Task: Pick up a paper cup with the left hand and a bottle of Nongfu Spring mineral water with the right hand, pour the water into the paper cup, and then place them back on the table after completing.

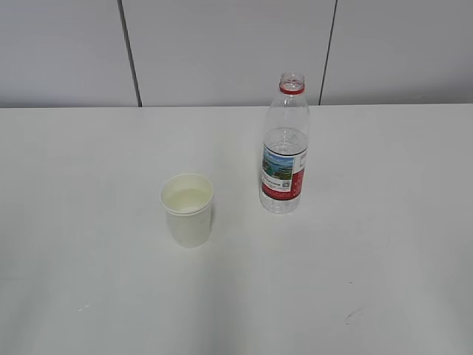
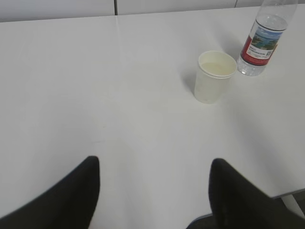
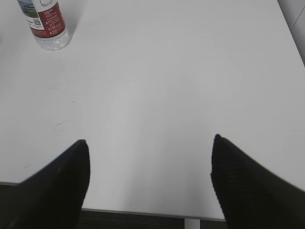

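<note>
1. Exterior cam: I see the paper cup (image 1: 188, 209) upright on the table (image 1: 89, 222), approx mid-frame, w/ water (image 1: 186, 200) inside it. The bottle (image 1: 285, 146) stands upright just to the right of it and a bit further back, cap off, partly full, red neck ring, red-and-scenic label. Cup and bottle are near but not touching. Neither arm shows in this view.

2. Left wrist cam: my left hand (image 2: 152, 191) hovers well above the table edge w/ fingers (image 2: 71, 195) partly open, nothing btwn them. Cup (image 2: 214, 77) and bottle (image 2: 261, 43) sit well ahead, toward the upper right, apart from the gripper.

3. Right wrist cam: my right hand (image 3: 150, 183) is wide open, holding nothing, its fingers (image 3: 59, 183) over the near table edge (image 3: 157, 95). Bottle base (image 3: 46, 23) is at the far upper left, well apart. Cup isn't in this frame.
</note>
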